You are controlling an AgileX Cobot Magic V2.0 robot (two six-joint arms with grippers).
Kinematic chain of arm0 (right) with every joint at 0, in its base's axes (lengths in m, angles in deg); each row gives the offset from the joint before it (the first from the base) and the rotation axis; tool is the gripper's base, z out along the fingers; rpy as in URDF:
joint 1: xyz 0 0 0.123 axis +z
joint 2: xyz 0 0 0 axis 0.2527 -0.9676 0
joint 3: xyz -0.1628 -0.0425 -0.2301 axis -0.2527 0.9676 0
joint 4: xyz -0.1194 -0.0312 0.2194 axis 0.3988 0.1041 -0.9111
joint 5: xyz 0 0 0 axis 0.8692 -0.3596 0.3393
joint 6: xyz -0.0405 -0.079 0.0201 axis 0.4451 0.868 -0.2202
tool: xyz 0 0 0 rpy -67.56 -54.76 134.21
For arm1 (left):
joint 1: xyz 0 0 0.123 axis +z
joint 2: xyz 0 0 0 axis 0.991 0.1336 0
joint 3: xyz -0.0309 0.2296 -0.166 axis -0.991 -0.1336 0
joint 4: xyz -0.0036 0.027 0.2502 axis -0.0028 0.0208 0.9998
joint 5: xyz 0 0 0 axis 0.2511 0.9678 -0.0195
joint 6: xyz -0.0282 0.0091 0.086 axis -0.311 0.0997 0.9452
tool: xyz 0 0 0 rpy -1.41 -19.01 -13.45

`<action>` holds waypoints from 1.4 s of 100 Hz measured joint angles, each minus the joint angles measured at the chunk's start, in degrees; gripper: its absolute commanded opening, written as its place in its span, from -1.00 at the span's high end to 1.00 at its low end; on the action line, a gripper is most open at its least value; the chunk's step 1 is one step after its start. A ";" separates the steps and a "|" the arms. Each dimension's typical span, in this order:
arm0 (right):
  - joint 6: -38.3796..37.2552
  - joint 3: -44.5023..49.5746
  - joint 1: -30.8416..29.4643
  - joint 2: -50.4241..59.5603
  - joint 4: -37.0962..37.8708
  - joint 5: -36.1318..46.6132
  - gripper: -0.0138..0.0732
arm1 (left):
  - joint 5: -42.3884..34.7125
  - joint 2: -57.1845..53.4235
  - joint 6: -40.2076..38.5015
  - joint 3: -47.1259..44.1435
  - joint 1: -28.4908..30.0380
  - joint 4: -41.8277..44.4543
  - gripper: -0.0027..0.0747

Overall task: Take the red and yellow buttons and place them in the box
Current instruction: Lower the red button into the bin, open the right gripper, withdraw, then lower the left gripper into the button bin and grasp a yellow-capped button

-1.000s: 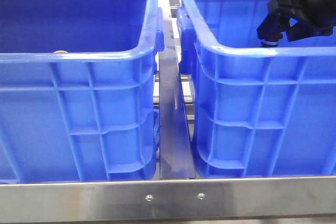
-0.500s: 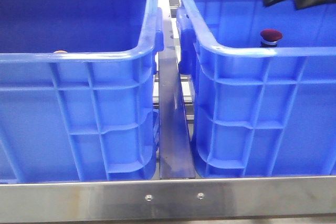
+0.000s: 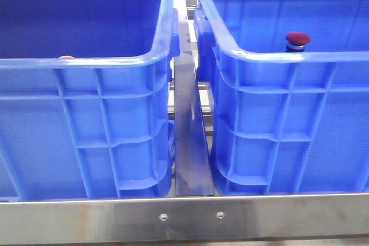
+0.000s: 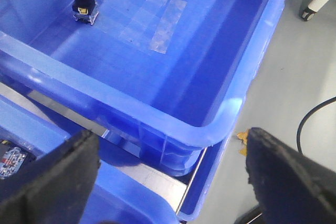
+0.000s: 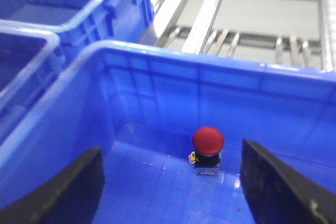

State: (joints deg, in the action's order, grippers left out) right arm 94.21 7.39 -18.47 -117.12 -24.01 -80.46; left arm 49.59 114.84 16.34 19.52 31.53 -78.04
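A red button (image 3: 297,40) stands upright on the floor of the right-hand blue box (image 3: 288,56), while both grippers, left (image 4: 170,174) and right (image 5: 170,187), hover above with fingers spread apart, holding nothing.

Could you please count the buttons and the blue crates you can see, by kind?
Red buttons: 1, standing upright inside the right crate.
Yellow buttons: 0 clearly visible.
Blue crates: 2 in front, left crate and right crate; more blue plastic shows behind, too cropped to count.
Total: 3 things.

Right end effector (image 5: 170,192) gone from front view
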 measured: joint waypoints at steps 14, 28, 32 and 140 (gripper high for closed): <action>0.08 5.07 0.00 9.00 0.00 0.98 -0.61 | 0.00 0.00 0.00 0.00 0.00 0.00 -0.48; 0.22 10.08 0.00 16.57 0.00 1.07 -0.61 | 0.00 0.00 0.00 0.00 0.00 0.00 -0.47; 0.21 11.53 0.00 18.74 0.00 1.07 -0.61 | 0.00 0.00 0.00 0.00 0.00 0.00 -0.47; 0.46 19.23 0.00 29.63 0.00 0.74 -0.61 | 22.73 10.44 -24.17 12.00 31.00 0.27 -0.46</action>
State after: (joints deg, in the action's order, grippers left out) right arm 94.66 26.62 -18.47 -87.49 -24.01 -79.73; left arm 72.32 125.28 -7.83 31.52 62.53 -77.77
